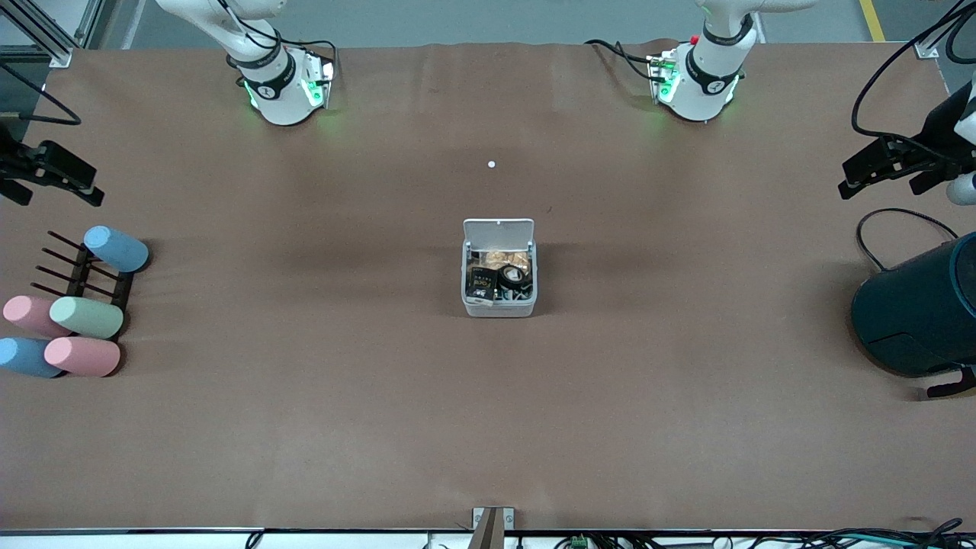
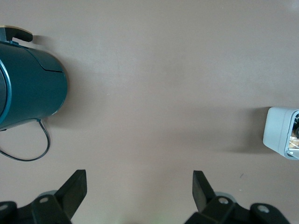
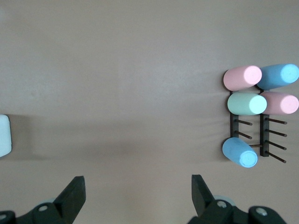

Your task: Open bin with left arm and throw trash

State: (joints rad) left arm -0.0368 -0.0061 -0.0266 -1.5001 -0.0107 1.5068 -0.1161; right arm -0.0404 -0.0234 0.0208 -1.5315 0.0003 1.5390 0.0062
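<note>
The small white-grey box (image 1: pixel 499 306) stands open at the middle of the table. Inside lie a black packet with gold print (image 1: pixel 481 280), a black ring (image 1: pixel 513 276) and a crumpled scrap (image 1: pixel 499 258). My left gripper (image 1: pixel 858 177) is open and empty, in the air at the left arm's end of the table above the teal bin. My right gripper (image 1: pixel 90 187) is open and empty at the right arm's end, above the cup rack. The left wrist view shows open fingers (image 2: pixel 74 186) and the box's wall (image 2: pixel 279 132). The right wrist view shows a sliver of the box (image 3: pixel 3 135).
A big dark teal pedal bin with a black handle stands at the left arm's end, also in the left wrist view (image 2: pixel 30 86). A dark rack with pastel cups (image 1: pixel 84 305) sits at the right arm's end, also in the right wrist view (image 3: pixel 254 116). A tiny white dot (image 1: pixel 491 164) lies between box and bases.
</note>
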